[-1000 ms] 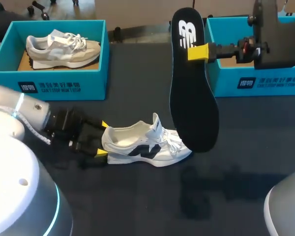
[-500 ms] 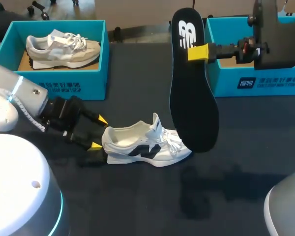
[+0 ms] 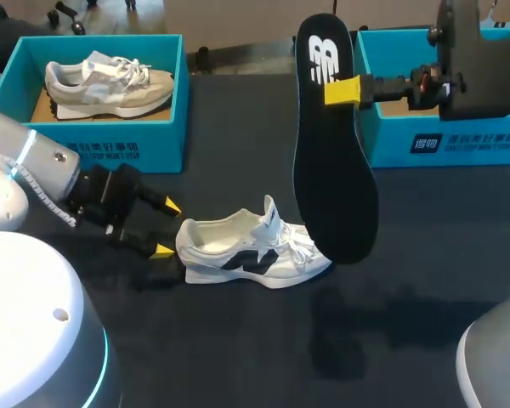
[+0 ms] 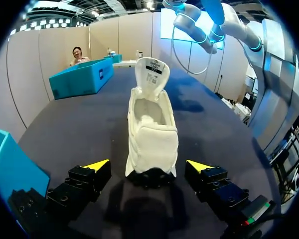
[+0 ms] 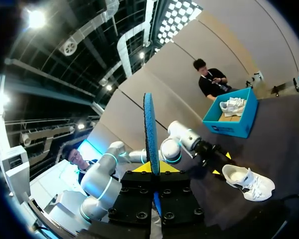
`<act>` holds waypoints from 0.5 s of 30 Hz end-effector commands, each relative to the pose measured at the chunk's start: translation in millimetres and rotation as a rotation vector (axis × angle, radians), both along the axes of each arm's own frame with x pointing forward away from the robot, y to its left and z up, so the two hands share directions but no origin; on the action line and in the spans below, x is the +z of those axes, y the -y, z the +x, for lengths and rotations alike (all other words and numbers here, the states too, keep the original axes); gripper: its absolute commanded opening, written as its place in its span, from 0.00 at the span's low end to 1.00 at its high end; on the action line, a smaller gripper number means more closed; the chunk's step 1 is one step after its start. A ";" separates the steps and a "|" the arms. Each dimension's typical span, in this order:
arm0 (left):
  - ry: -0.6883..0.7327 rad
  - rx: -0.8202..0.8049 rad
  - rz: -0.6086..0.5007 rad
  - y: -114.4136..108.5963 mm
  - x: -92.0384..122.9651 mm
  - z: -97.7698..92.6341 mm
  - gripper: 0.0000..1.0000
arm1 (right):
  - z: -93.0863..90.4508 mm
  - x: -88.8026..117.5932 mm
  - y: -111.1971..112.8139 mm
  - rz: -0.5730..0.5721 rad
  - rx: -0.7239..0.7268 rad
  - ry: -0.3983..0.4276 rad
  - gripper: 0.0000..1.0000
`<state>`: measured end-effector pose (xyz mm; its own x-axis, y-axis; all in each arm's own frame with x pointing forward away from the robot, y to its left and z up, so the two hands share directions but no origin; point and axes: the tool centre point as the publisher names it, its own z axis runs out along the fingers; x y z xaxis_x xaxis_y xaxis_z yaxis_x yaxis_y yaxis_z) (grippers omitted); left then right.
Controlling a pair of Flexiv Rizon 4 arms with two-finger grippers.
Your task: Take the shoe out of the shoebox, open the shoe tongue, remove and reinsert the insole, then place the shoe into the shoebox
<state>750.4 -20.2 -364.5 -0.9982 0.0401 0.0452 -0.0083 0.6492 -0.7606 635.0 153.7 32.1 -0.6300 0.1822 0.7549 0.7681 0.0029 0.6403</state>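
**A:** While the shoe sits on its sole in the middle of the table, tongue pulled up and mouth empty, what has shifted around it?

**B:** Only the left hand. A second ago it flanked the heel. Now it has drawn back a little and stands spread wide just behind the heel, touching nothing.

**A:** And the insole?

**B:** Unmoved. It hangs toe-down over the table, its lower end in front of the shoe's forefoot in the head view. The right hand pinches it near the heel end, reaching in before the shoebox on that side.

**A:** Meaning what for the job?

**B:** I'd judge that removal is finished and reinsertion comes next. With the heel let go, nothing steadies the shoe. The insole's toe could shove it along the table unless the left hand braces it again.
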 end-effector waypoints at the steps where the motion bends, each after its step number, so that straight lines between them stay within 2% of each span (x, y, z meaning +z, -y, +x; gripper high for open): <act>1: 0.004 0.016 0.065 1.3 11.3 -4.8 1.00 | 1.9 0.2 -3.2 -0.003 0.000 -0.003 0.00; 15: 0.014 0.034 0.275 8.9 28.1 -11.2 1.00 | 1.9 0.2 -3.2 -0.003 0.000 -0.003 0.00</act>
<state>742.2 -26.4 -344.5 -0.9991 0.0001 0.0417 -0.0258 0.7854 -0.6185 635.0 153.7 32.1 -0.6300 0.1822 0.7550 0.7681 0.0029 0.6403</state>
